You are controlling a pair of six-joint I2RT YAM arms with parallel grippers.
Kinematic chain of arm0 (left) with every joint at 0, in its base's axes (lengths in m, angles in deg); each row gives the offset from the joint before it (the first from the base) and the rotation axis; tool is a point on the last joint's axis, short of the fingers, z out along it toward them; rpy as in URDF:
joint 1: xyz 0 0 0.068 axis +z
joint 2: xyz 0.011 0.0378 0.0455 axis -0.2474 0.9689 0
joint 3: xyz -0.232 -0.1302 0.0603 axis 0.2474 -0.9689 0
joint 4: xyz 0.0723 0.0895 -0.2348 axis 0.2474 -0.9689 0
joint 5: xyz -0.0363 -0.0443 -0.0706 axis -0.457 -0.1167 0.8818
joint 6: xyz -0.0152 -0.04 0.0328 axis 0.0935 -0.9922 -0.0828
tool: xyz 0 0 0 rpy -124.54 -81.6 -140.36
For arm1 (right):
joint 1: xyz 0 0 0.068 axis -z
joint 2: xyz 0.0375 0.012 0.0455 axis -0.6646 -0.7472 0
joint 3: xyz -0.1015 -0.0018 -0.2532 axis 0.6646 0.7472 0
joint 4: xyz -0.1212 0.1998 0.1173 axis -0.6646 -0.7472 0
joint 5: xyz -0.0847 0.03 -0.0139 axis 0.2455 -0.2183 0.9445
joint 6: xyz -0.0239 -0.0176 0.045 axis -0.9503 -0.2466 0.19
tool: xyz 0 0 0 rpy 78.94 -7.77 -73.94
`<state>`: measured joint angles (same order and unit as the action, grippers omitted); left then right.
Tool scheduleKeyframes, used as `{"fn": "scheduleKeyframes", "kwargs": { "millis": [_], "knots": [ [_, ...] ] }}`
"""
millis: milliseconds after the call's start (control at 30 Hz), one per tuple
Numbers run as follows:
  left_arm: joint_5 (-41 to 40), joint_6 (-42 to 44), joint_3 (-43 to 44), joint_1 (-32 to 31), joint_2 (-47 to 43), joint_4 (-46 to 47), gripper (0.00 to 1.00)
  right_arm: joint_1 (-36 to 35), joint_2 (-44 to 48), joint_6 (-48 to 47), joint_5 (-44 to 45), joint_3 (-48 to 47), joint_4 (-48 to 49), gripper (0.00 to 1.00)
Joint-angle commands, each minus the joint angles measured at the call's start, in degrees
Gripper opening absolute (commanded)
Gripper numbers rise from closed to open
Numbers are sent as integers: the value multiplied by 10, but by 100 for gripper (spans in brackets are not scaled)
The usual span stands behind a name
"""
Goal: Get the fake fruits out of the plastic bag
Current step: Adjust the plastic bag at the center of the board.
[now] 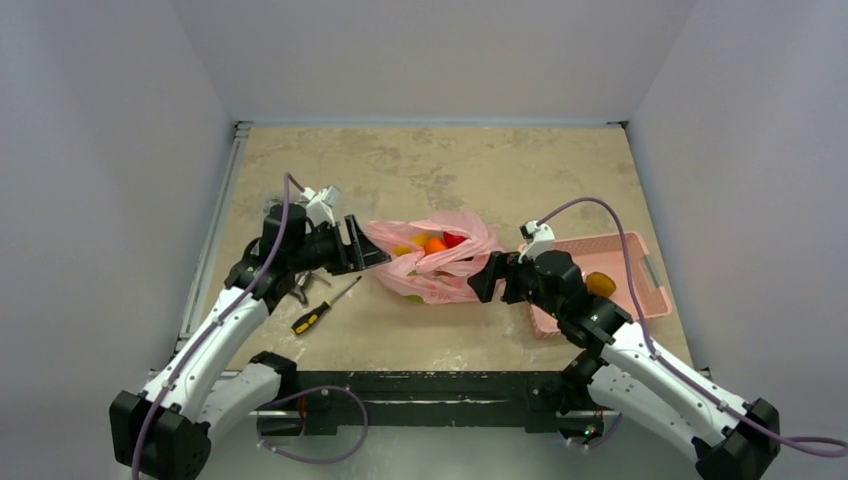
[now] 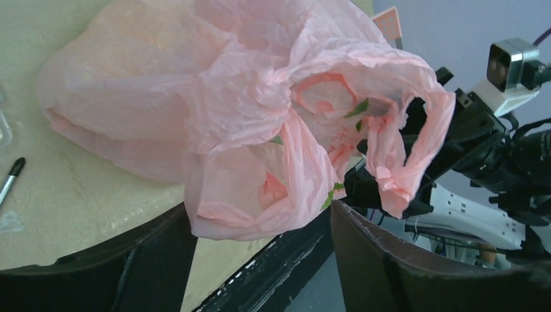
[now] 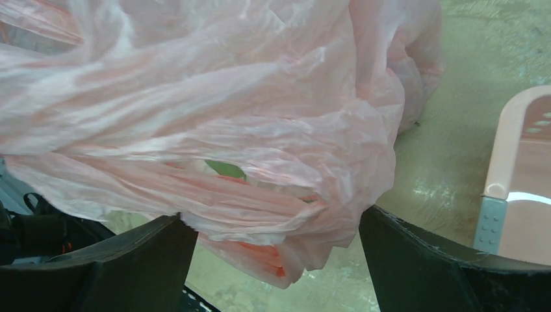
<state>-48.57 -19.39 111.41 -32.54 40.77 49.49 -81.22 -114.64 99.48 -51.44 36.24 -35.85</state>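
The pink plastic bag (image 1: 430, 270) lies crumpled at the table's middle. Through its open top I see an orange fruit (image 1: 435, 244), a red one (image 1: 455, 240) and a yellow one (image 1: 402, 250). My left gripper (image 1: 365, 252) is open at the bag's left side. In the left wrist view, bag folds (image 2: 260, 195) hang between its spread fingers (image 2: 156, 260). My right gripper (image 1: 485, 278) is open at the bag's right side. In the right wrist view the bag (image 3: 227, 130) bulges between its wide fingers (image 3: 442, 266). No fruit shows in either wrist view.
A rigid pink basket (image 1: 640, 262) stands right of the bag, behind my right arm, with an orange-brown fruit (image 1: 598, 283) in it. Its corner shows in the right wrist view (image 3: 520, 162). A yellow-handled screwdriver (image 1: 322, 307) lies by my left arm.
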Motion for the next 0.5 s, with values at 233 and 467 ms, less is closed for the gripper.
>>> {"fn": "scheduleKeyframes", "kwargs": {
  "millis": [233,467],
  "knots": [
    [-89,-119,-42,-117,7,41,87,2,19,-43,2,-38,10,99],
    [-148,-119,-40,-133,39,53,73,2,-50,-16,49,-29,101,96]
  ]
}}
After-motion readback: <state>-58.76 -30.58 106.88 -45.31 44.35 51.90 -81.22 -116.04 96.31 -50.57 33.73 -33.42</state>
